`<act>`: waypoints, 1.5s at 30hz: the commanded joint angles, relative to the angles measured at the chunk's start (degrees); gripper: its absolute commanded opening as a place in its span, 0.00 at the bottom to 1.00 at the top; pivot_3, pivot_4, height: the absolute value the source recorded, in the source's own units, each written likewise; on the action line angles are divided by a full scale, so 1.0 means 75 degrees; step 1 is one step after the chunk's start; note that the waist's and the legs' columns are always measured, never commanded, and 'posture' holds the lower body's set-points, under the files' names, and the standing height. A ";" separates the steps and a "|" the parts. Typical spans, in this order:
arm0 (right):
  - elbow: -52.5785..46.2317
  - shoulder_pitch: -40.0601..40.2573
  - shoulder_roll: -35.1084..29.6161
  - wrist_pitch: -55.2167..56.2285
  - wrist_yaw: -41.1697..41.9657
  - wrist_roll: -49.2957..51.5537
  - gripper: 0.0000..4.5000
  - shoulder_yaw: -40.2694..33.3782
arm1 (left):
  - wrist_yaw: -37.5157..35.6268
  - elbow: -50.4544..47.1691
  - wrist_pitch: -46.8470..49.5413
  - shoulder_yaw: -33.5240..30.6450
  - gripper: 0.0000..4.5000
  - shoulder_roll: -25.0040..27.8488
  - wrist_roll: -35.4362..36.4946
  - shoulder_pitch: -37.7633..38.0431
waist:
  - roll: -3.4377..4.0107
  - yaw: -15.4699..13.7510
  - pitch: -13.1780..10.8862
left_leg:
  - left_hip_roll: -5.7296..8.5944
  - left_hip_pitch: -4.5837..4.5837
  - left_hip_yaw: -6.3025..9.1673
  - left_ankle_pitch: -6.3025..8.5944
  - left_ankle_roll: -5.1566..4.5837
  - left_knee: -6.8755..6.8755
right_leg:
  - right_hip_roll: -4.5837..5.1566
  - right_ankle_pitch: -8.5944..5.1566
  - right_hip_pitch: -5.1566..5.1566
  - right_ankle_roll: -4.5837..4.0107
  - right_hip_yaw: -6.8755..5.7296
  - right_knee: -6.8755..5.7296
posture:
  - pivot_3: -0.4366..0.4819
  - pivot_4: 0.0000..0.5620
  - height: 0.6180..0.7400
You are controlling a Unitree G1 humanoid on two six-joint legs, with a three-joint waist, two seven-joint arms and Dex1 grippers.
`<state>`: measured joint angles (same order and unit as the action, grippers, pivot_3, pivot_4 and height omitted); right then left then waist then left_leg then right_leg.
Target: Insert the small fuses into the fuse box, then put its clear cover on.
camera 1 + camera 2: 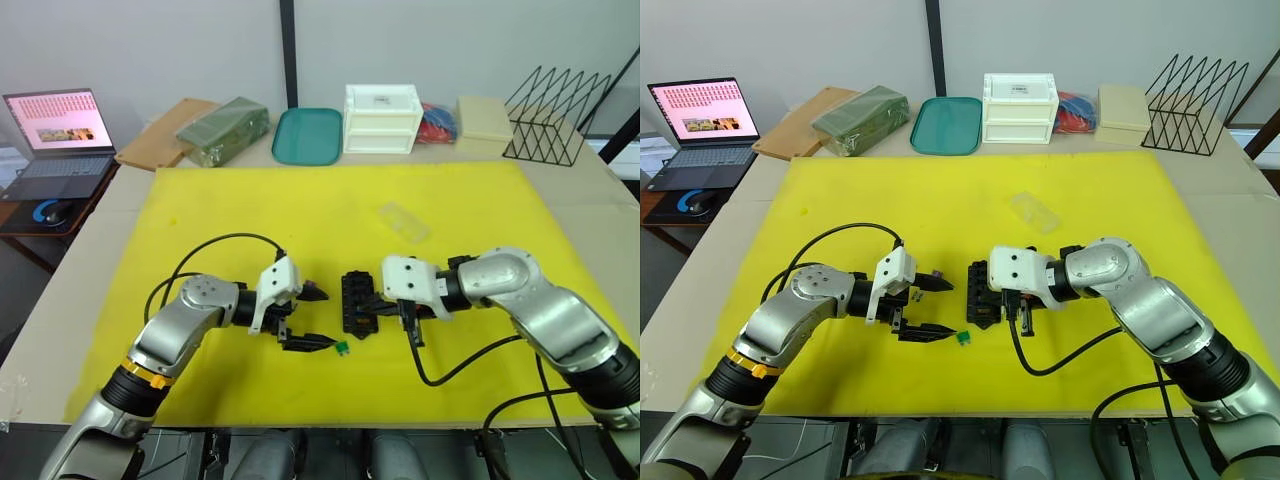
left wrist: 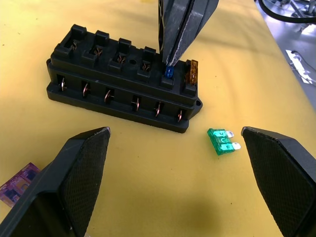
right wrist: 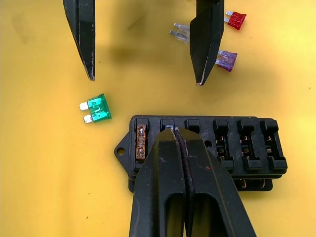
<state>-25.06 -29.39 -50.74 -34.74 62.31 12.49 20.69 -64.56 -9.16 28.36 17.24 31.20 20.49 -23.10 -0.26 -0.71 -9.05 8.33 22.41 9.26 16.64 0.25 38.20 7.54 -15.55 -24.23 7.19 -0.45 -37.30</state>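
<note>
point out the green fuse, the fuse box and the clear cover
green fuse [image 2: 220,141]: left wrist view, on its green plastic body.
fuse box [image 2: 118,101]: left wrist view, on the near side wall of the black block.
clear cover [image 1: 403,221]: left eye view, on the middle of the transparent lid.

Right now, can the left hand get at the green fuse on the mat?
Probably yes. The left hand is open, the green fuse lies loose on the mat between its fingers, beside the fuse box, with nothing over it.
</note>
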 commanded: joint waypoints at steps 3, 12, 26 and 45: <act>0.0129 0.0130 -0.0023 -0.0296 0.0052 -0.0032 0.00 -0.0060 | 0.0012 -0.0223 -0.0007 -0.0171 1.00 -0.0014 0.0129 -0.0126 | -0.0002 -0.0003 0.0001 | 0.0000 0.0000 0.0001 0.0000 0.0000 0.0001 | 0.0000 0.0000 0.0001 0.0000 0.0000 0.0000 | 0.48 0.27 1.00; -0.0193 -0.0360 0.0375 -0.0933 -0.0003 0.0779 0.00 -0.0789 | -0.0172 -0.0613 0.0333 -0.0681 1.00 0.0338 0.0672 -0.0321 | -0.0003 0.0004 -0.0001 | 0.0000 0.0002 0.0001 0.0000 0.0000 -0.0001 | 0.0000 0.0000 -0.0004 0.0000 0.0000 -0.0001 | 0.48 0.27 1.00; -0.0233 0.0357 -0.1403 -0.0937 0.0596 0.1454 0.52 -0.2771 | -0.1102 -0.0248 0.1113 -0.3020 1.00 0.3267 0.1447 0.0636 | 0.0003 -0.0001 -0.0008 | -0.0001 0.0010 0.0000 0.0000 0.0000 -0.0012 | 0.0000 0.0000 -0.0018 -0.0001 0.0000 0.0006 | 0.48 0.27 1.00; -0.0779 0.0850 -0.1812 -0.0942 0.0440 0.1889 0.99 -0.3236 | -0.1695 0.1075 0.0810 -0.2926 1.00 0.3507 0.1271 0.0504 | 0.0009 0.0028 -0.0012 | -0.0005 0.0011 -0.0002 0.0002 -0.0003 -0.0012 | 0.0001 0.0000 -0.0016 0.0000 0.0000 0.0008 | 0.48 0.27 1.00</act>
<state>-28.66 -21.63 -64.90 -41.28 66.03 25.20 -4.23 -77.11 -0.22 33.55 -4.56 57.33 29.20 -18.62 -0.19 -0.50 -9.15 8.29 22.50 9.24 16.66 0.23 38.10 7.54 -15.56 -24.35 7.19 -0.45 -37.25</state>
